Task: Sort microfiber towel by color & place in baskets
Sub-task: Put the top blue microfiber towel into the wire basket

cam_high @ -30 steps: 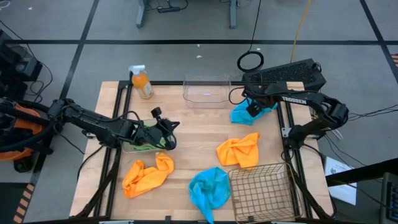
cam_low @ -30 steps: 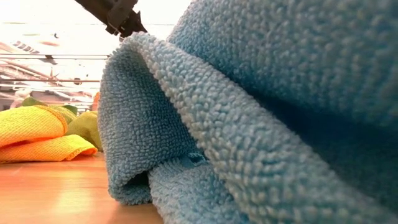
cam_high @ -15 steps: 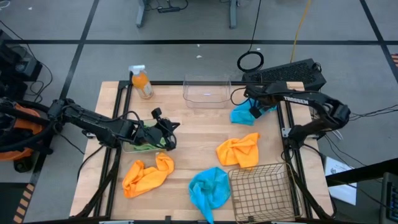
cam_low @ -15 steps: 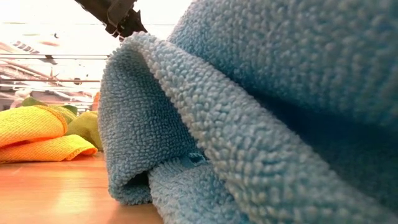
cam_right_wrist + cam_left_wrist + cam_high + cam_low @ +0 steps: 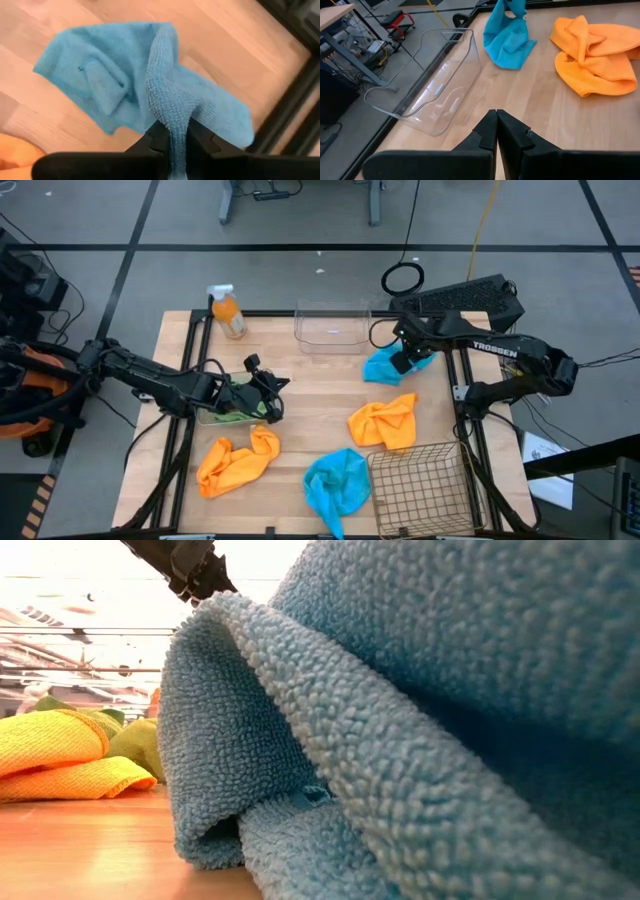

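Blue towel (image 5: 385, 364) lies at the far right part of the table (image 5: 310, 405), just in front of the clear tub (image 5: 332, 326) at the far edge. In the right wrist view a raised fold of this towel (image 5: 167, 107) runs straight into the right gripper (image 5: 172, 142), whose fingers are clamped on it; the rest of the cloth spreads flat on the wood ahead of the jaws. Long axis of the spread cloth runs roughly across the gripper's line of sight. Nap is looped and thick, colour bright blue, with one corner folded over on itself.

The clear tub sits just beyond the held towel and is the nearest basket to it. Judgement: the coming move is a lift and a short carry toward that tub, if blue goes there. The right arm is plainly the nearer one.

Other towels: one orange (image 5: 383, 423) mid-right, just beside the wire basket (image 5: 420, 485) at the near right corner; a second orange (image 5: 237, 459) near left; a second blue (image 5: 336, 483) near centre.

Left gripper (image 5: 268, 393) hovers over a second clear tub with green cloth (image 5: 232, 414) at mid-left, fingers together on nothing.

An orange spray bottle (image 5: 228, 313) stands at the far left.
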`<state>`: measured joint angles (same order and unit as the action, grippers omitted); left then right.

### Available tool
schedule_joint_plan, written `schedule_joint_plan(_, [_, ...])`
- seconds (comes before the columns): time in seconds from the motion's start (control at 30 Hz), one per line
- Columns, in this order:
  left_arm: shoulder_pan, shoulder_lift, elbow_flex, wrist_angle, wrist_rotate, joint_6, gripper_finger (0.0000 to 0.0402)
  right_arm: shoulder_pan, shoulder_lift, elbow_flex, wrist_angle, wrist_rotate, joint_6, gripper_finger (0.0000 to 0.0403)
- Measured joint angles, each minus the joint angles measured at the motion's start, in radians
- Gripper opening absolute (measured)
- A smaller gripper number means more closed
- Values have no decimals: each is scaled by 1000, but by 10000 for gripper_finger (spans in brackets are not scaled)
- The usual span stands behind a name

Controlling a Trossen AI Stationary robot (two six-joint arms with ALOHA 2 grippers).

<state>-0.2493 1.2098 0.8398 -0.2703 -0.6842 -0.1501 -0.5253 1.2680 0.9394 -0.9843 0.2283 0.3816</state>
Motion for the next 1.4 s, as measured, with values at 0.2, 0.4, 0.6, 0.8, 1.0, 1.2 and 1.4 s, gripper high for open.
schedule_joint_plan(0.2, [0,0,0,0,0,0,13,49,17,0,68,-2,38,51])
schedule_joint_plan(0.4, [0,0,0,0,0,0,13,112,19,0,101,1,77,99])
schedule_joint_plan(0.6, [0,0,0,0,0,0,13,193,19,-2,123,36,104,145])
schedule_joint_plan(0.8, [-7,0,0,0,0,0,13,204,15,-3,-88,191,78,167])
schedule_joint_plan(1.0, [-8,0,0,0,0,0,13,252,15,-14,-153,159,135,187])
schedule_joint_plan(1.2, [-11,0,0,0,0,-2,13,309,15,-128,-64,160,44,226])
schedule_joint_plan(1.4, [-21,0,0,0,0,-1,13,317,15,-218,-3,169,23,236])
